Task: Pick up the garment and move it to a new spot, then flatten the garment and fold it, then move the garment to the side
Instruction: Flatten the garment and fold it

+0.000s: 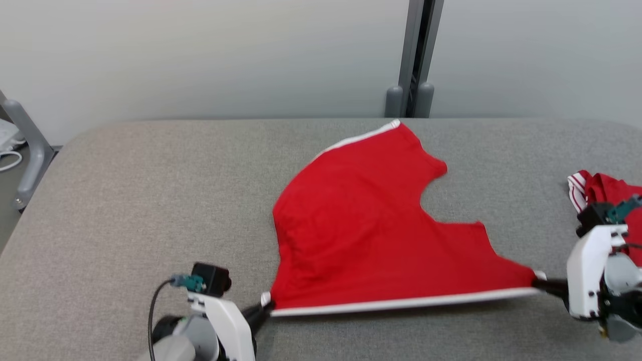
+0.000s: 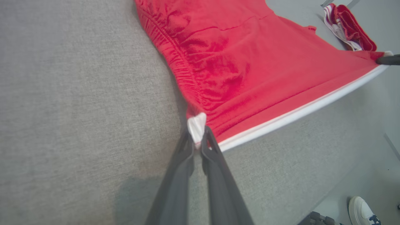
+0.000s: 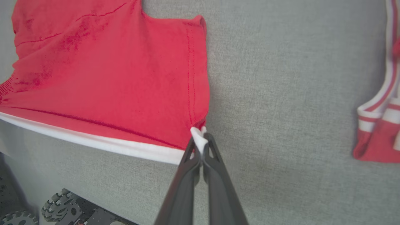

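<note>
The garment (image 1: 366, 235) is a pair of red shorts with white trim, spread on the grey table (image 1: 125, 200) and stretched along its near edge between both grippers. My left gripper (image 1: 264, 306) is shut on the white-trimmed near left corner (image 2: 197, 125). At the near right corner, my right gripper (image 1: 539, 282) is shut on the white trim (image 3: 199, 137). The hem (image 1: 401, 303) between them hangs taut, slightly lifted. In the left wrist view the garment (image 2: 250, 62) runs up and right from my left gripper (image 2: 197, 142). My right gripper (image 3: 200, 147) pinches the garment (image 3: 109, 78) from above.
A second red garment with white stripes (image 1: 602, 193) lies bunched at the table's right edge, close behind my right wrist. A grey post (image 1: 416, 55) stands beyond the far edge. A metal frame (image 1: 25, 145) is at the far left. A person's shoe (image 2: 362, 211) is on the floor.
</note>
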